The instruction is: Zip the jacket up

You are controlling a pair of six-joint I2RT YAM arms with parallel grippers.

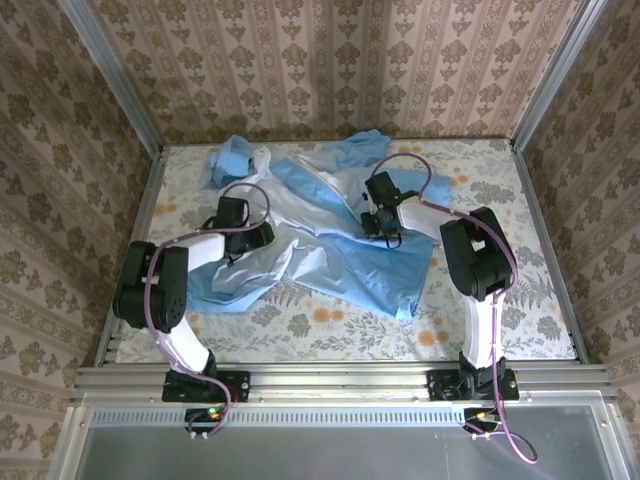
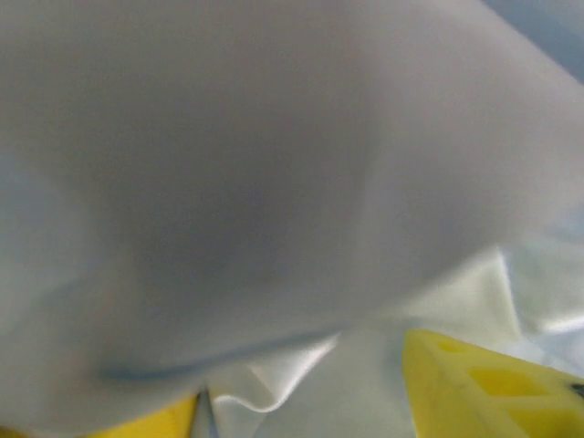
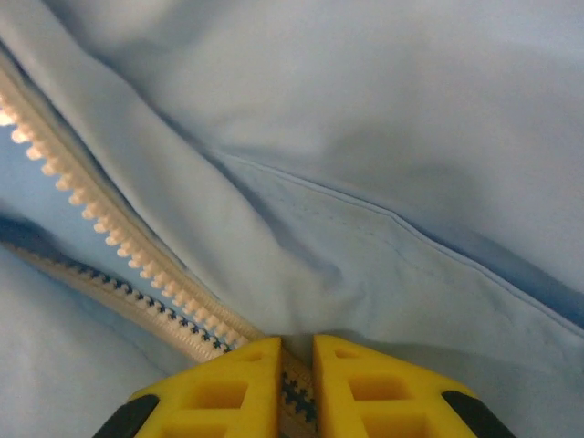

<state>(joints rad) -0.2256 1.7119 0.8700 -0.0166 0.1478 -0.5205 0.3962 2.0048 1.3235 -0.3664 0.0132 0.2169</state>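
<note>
Where the two arms rose from the near edge of the flowered table (image 1: 330,335), the jacket (image 1: 340,265) lay spread open across its middle, the lower hem toward the arms. A little farther in, the left gripper (image 1: 252,236) rested on the paler lining (image 1: 290,215) of the jacket's left half. In the left wrist view its yellow fingers (image 2: 484,383) stood well apart, with pale fabric loose between them and blurred close before the lens, and they clamped nothing that I could see. At about the same depth the right gripper (image 1: 386,228) was down on the blue right half, just beside the front opening. In the right wrist view its two fingers (image 3: 383,392) were almost together, with only a thin slit left. The whitish zipper strip (image 3: 100,228) ran in from the upper left and passed between them, so they pinched it. Beyond both grippers the jacket reached toward the patterned wall (image 1: 330,60), and a bunched part (image 1: 235,160) of it lay at the far left; hood or sleeve, I could not tell.
</note>
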